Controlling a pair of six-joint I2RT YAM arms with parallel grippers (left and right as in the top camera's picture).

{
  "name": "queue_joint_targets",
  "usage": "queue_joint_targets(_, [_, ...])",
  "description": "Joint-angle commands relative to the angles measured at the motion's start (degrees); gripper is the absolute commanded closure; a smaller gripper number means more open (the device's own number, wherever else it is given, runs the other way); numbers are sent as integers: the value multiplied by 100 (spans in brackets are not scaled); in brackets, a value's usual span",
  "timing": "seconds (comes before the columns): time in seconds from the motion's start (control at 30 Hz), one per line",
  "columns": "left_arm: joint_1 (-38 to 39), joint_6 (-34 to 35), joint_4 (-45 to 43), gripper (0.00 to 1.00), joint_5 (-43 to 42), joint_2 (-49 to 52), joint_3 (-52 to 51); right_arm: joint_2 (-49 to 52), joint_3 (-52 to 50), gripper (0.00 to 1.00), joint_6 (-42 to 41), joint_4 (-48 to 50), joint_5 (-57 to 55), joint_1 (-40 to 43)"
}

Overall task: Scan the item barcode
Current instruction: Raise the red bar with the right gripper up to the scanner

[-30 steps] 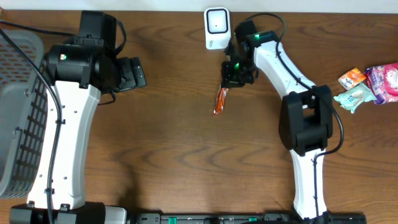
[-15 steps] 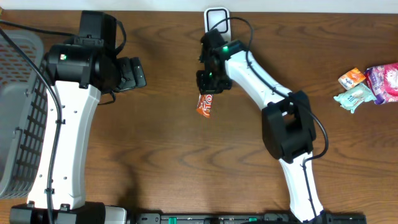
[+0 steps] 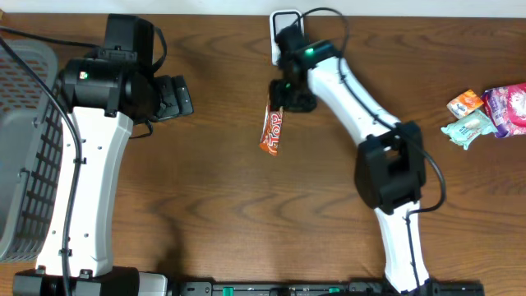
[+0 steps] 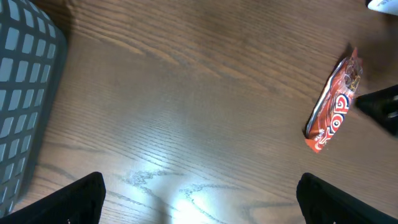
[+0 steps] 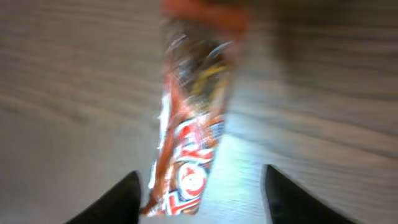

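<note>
snack wrapper lies on the table just beside the right claw, its fingers spread apart.

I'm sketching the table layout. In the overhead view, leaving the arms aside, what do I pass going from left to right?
grey basket → orange snack bar → pile of snack packets

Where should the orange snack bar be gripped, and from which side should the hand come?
Grip the snack bar across its narrow middle, from straight above. It seems to lie flat on the table, long and thin, so closing on its two long edges suits it best; the flat ends may slip. The right hand, open by its far end, is closest.
</note>
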State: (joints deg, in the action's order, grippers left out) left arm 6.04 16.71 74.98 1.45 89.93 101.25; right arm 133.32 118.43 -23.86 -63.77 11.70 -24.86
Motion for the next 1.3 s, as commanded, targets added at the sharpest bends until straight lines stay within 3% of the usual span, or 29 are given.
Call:
queue_joint_targets(0.0, [-20, 48, 22, 2, 4, 39, -9, -168, -166, 38, -186, 122, -44, 87])
queue_joint_targets(0.33, [-20, 48, 22, 2, 4, 39, -9, -168, -1235, 37, -741, 1381, -66, -293])
queue_joint_targets(0.47, [-20, 48, 22, 2, 4, 39, -9, -151, -1392, 42, -881, 1486, -337, -476])
queue_joint_targets(0.53, [-20, 48, 22, 2, 4, 39, -9, -140, -1438, 50, -1084, 1467, -603, -553])
queue_joint_targets(0.57, [-20, 48, 22, 2, 4, 39, -9, -140, -1460, 58, -1086, 1471, -678, -586])
queue_joint_targets(0.6, [-20, 48, 22, 2, 4, 39, -9, -140, -1473, 76, -1084, 1469, -752, -616])
queue_joint_targets(0.67, [-20, 48, 22, 2, 4, 39, -9, -140, -1471, 98, -1082, 1471, -846, -649])
queue_joint_targets(0.9, [-20, 48, 22, 2, 7, 39, -9, -157, -855, 99, -1016, 1198, -857, -466])
queue_joint_targets(1.03, [-20, 48, 22, 2, 7, 39, -9, -164, 407, 99, -225, 1016, -881, -122])
queue_joint_targets(1.27, [-20, 48, 22, 2, 4, 39, -9, -164, 1019, 99, -179, 1834, -1281, 245])
